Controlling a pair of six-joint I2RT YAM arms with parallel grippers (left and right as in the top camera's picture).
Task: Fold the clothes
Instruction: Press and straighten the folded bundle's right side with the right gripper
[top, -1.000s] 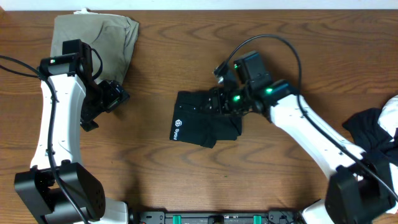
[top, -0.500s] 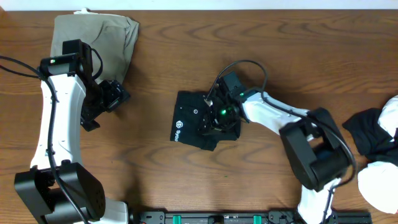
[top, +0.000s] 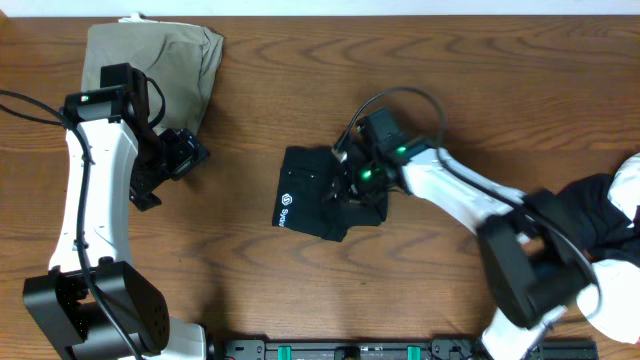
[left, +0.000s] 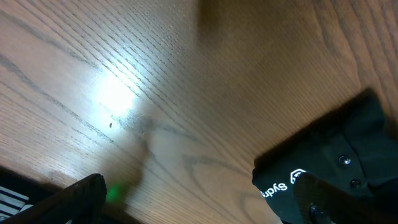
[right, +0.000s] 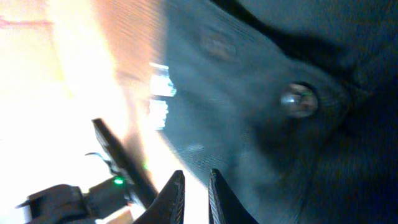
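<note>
The folded black fabric garment (top: 318, 195) lies as a compact rectangle near the middle of the brown wooden desk (top: 420, 290). A small white printed logo (top: 285, 208) sits at its left edge. Round metal snaps (right: 298, 99) show farther right (one shows small in the right wrist view, blurred). The lower right corner is uneven, with a flap protruding.

The right gripper (top: 352, 188) is moving just above the garment's right half. Its fingers (right: 174, 190) are drawn almost together, holding nothing. The right arm crosses the desk diagonally and covers part of the garment's right edge.

At the far left, an olive-khaki folded garment (top: 170, 55) rests at the top corner. The left gripper (top: 188, 152) hangs just beside its lower right edge, fingers (left: 78, 193) spread wide, holding nothing. It is well apart from the black garment.

At the far right edge lies a loose heap of black and white clothes (top: 605, 205), unfolded and partly hidden by the right arm.
</note>
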